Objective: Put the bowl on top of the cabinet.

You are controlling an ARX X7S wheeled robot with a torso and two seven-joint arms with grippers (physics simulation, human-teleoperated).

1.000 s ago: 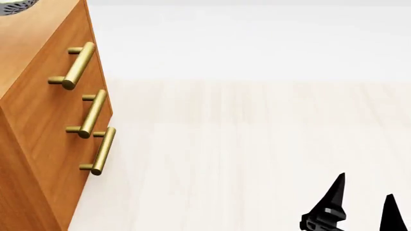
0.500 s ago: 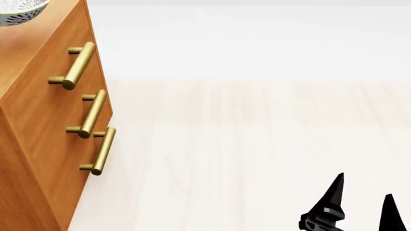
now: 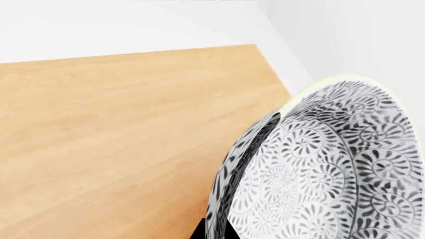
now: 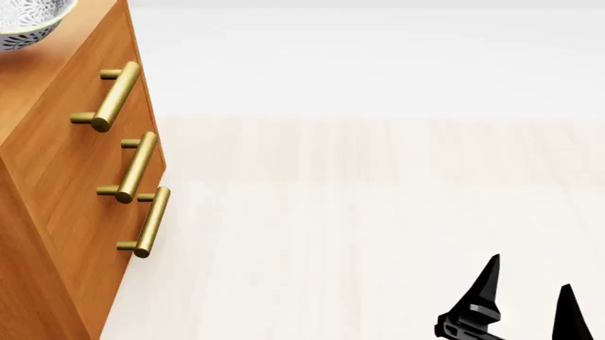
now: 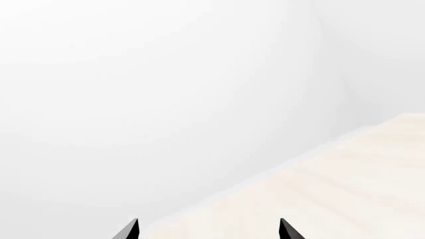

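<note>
The bowl, white with a dense dark grey floral pattern, fills the near side of the left wrist view. My left gripper is shut on its rim, one black finger on each side of the wall. Below it lies the light wood top of the cabinet. In the head view only part of the bowl shows, over the cabinet top at the far upper left; whether it touches the wood I cannot tell. My right gripper hangs open and empty low on the right, far from the cabinet.
Three brass bar handles stick out from the cabinet's front towards the pale wooden floor. A white wall stands beyond the floor. The right wrist view holds only wall and floor between its fingertips.
In the head view the bowl has come further into the picture over the cabinet top, moving down and to the right. The right gripper has shifted very slightly left.
</note>
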